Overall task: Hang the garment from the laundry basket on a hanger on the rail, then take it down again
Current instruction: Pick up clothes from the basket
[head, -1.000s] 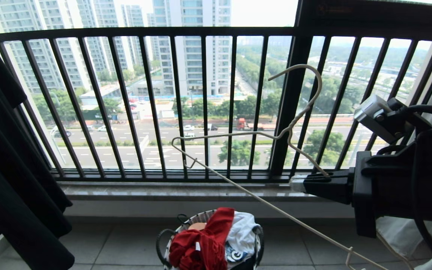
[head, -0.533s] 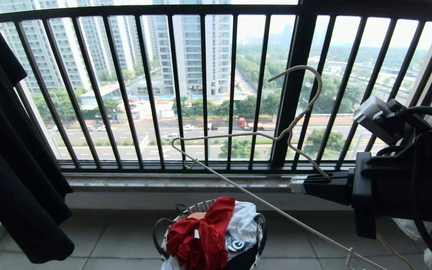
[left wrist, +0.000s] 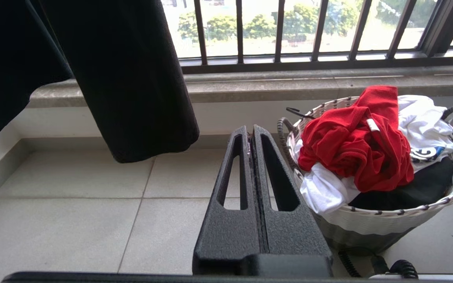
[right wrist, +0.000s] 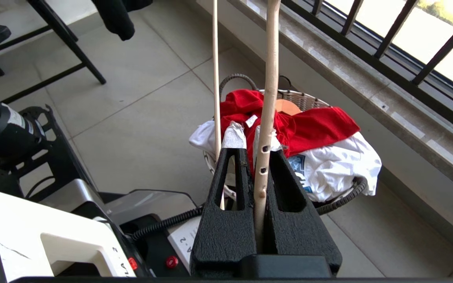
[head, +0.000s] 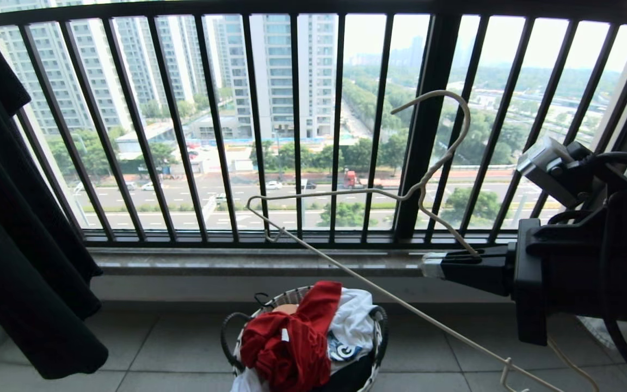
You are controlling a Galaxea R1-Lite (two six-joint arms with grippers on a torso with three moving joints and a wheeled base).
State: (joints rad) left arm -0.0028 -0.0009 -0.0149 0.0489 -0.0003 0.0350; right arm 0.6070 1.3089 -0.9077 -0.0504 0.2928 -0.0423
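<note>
The garment (head: 286,340), a crumpled red T-shirt, lies on top of the pile in the laundry basket (head: 292,298) on the floor below the window. My right gripper (head: 428,267) is held level at the right, shut on one shoulder wire of the cream hanger (head: 437,159). The hanger's hook points up in front of the bars. In the right wrist view the hanger (right wrist: 267,98) runs between the jaws of the right gripper (right wrist: 250,137), above the garment (right wrist: 313,125). My left gripper (left wrist: 250,131) is shut on nothing, low beside the basket (left wrist: 368,224). The rail is out of view.
A black garment (head: 14,245) hangs at the left. The black balustrade (head: 297,136) and stone sill (head: 237,261) close off the far side. A white T-shirt (head: 354,321) shares the basket. The robot base (right wrist: 53,236) and black stand legs (right wrist: 65,35) are behind.
The head camera has sunk lower: railing and sill have slid up the picture and more of the basket shows. The right gripper keeps its hold on the hanger.
</note>
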